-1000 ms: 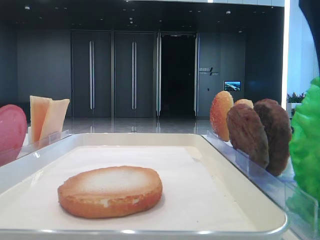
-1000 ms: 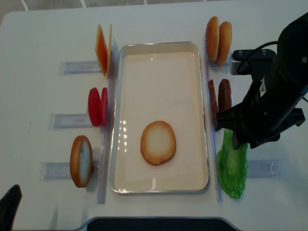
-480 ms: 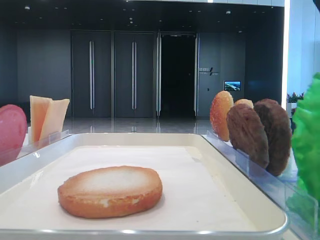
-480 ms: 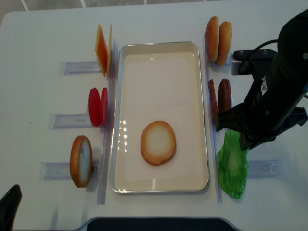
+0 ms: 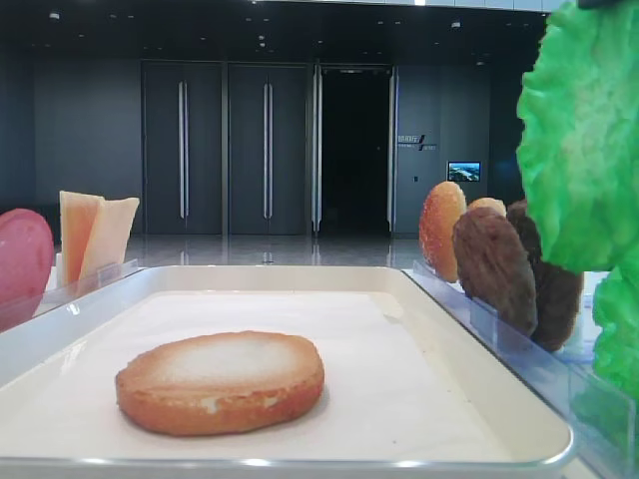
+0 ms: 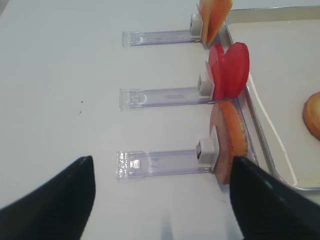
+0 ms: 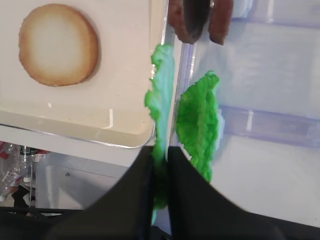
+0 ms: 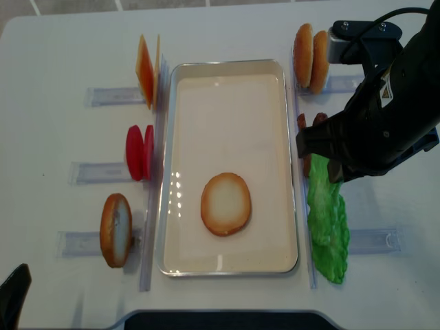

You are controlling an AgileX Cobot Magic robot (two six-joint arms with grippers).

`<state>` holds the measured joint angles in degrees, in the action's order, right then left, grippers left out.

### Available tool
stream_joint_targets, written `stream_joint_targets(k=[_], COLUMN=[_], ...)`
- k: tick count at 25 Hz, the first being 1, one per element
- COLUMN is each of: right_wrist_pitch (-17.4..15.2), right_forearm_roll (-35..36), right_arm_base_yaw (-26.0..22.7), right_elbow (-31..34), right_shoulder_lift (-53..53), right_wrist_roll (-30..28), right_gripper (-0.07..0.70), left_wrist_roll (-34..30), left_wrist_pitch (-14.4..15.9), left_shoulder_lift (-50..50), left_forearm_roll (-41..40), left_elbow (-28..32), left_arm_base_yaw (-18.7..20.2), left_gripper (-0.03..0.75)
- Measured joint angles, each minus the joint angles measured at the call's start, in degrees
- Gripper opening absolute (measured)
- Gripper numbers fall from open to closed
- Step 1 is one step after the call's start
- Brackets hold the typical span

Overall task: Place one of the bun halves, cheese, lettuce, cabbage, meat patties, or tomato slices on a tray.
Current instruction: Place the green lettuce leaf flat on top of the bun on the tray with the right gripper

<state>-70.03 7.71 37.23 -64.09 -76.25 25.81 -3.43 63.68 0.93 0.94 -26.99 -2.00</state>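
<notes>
My right gripper (image 7: pixel 160 161) is shut on the edge of a bright green lettuce leaf (image 7: pixel 161 100). The leaf hangs lifted over the tray's right rim (image 8: pixel 295 206), just right of the tray. A second lettuce leaf (image 7: pixel 198 122) still sits in its clear holder right beside it. In the low front view the held lettuce (image 5: pixel 584 130) fills the upper right. One bun half (image 8: pixel 225 203) lies flat face up on the paper-lined tray. My left gripper (image 6: pixel 165 200) stands open over bare table at the near left, beside an upright bun half (image 6: pixel 231 140).
Clear holders flank the tray. On the left stand cheese slices (image 8: pixel 146 62), tomato slices (image 8: pixel 139 151) and a bun half (image 8: pixel 115 229). On the right are two bun halves (image 8: pixel 311 48) and meat patties (image 7: pixel 200 17), partly under my right arm (image 8: pixel 375 130).
My right gripper has shut on one lettuce leaf and lifted it up and toward the tray. The left arm has not moved.
</notes>
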Motion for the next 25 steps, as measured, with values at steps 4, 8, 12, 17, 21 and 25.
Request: stream_joint_targets(k=[4,8,12,17,21,25], right_wrist_pitch=[-0.04,2.56,9.55,17.03,21.54,26.56], right_forearm_roll=[2.77,6.0,7.51,10.18,14.63,20.31], right_arm_base_yaw=[1.78,3.08,4.47,5.64,5.64,5.64], right_elbow=[-0.05,-0.4,-0.49,-0.49,-0.49,0.31], right_shoulder_lift=[0.46,0.46,0.46,0.46,0.28,0.29], right_wrist_roll=[-1.46,-2.16,-2.29,-4.41,-8.42,-14.06], right_gripper=[0.068,0.068,0.068,0.068,0.068,0.068], left_wrist_roll=[0.0,0.0,0.0,0.0,0.0,0.0], left_wrist_pitch=[0.0,0.0,0.0,0.0,0.0,0.0], left_shoulder_lift=[0.0,0.0,0.0,0.0,0.0,0.0], left_forearm_roll=[0.02,0.02,0.02,0.02,0.02,0.02], left_elbow=[0.0,0.0,0.0,0.0,0.0,0.0], left_arm_base_yaw=[0.0,0.0,0.0,0.0,0.0,0.0], left_gripper=[0.643,0.643,0.643,0.644,0.644,0.644])
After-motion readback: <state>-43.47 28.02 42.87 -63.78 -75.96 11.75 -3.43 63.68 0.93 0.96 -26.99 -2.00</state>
